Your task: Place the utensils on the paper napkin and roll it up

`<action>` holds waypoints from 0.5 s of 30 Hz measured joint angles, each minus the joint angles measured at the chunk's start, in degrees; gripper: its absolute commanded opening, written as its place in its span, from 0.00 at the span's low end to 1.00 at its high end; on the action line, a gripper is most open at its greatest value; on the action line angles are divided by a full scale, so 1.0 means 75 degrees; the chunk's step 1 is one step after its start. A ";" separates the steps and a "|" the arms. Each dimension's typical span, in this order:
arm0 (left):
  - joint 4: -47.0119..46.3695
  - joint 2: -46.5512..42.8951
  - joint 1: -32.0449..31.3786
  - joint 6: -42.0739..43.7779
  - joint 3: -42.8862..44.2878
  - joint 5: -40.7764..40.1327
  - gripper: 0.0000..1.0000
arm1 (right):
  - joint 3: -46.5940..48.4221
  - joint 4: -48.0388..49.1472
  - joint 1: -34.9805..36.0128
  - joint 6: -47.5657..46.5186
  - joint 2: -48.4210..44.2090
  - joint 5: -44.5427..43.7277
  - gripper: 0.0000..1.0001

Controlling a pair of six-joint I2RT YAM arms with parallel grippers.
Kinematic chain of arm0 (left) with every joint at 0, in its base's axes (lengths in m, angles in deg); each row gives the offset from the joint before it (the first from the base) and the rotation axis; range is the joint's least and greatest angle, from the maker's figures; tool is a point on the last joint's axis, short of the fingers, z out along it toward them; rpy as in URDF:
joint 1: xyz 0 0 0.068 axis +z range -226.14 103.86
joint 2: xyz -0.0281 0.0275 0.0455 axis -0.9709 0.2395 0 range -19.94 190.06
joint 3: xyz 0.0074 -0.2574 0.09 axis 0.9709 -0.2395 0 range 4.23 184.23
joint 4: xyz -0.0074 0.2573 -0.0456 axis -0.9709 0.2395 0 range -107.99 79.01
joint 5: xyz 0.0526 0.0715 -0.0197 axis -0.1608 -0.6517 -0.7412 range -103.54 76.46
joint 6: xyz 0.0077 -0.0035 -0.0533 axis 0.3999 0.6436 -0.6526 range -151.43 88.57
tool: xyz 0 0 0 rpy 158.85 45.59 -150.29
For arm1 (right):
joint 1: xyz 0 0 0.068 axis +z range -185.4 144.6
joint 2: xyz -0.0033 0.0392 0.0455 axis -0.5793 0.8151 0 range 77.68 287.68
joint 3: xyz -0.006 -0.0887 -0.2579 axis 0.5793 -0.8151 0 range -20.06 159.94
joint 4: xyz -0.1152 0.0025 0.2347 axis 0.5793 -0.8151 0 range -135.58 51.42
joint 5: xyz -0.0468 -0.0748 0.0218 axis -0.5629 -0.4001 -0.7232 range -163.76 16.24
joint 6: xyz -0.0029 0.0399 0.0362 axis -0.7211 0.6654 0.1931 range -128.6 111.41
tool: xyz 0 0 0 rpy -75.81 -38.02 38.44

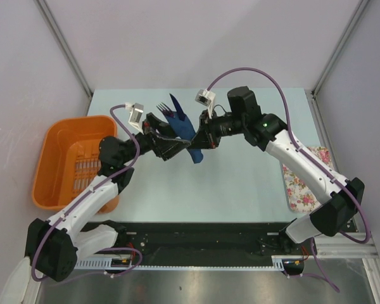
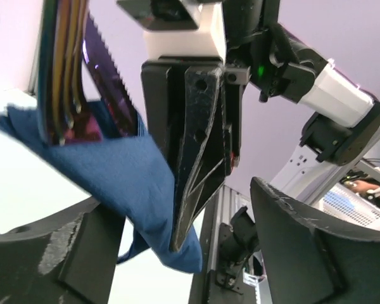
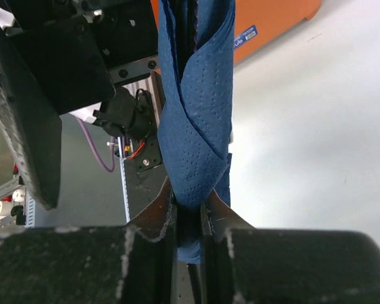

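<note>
The navy paper napkin (image 1: 189,136) is rolled around the purple utensils (image 1: 164,109) and held in the air above the table's middle. Fork tines and a second tip stick out of its top end. My right gripper (image 3: 190,212) is shut on the roll's lower part (image 3: 199,126), and in the top view it (image 1: 204,136) comes in from the right. My left gripper (image 2: 183,253) stands open, its fingers (image 2: 304,247) apart on either side of the napkin (image 2: 114,171) without pinching it. A serrated purple knife (image 2: 107,69) and the fork's tines rise out of the fold.
An orange basket (image 1: 69,158) stands at the table's left edge. A white cloth with pink flowers (image 1: 307,177) lies at the right edge under the right arm. The pale table (image 1: 240,177) lies below the raised roll.
</note>
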 measured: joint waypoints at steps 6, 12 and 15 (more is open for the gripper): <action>0.0213 0.0032 0.0003 0.0125 -0.0108 -0.0017 0.87 | 0.0000 0.0003 0.0090 -0.0015 -0.0082 -0.0058 0.00; -0.0169 0.0376 0.0003 -0.0213 -0.0108 0.0000 0.62 | 0.0003 0.0000 0.0335 -0.0192 -0.0166 -0.0119 0.00; -0.0627 0.0487 -0.0009 -0.0621 -0.0108 0.0157 0.47 | 0.0003 0.0003 0.0385 -0.0262 -0.0216 -0.0224 0.00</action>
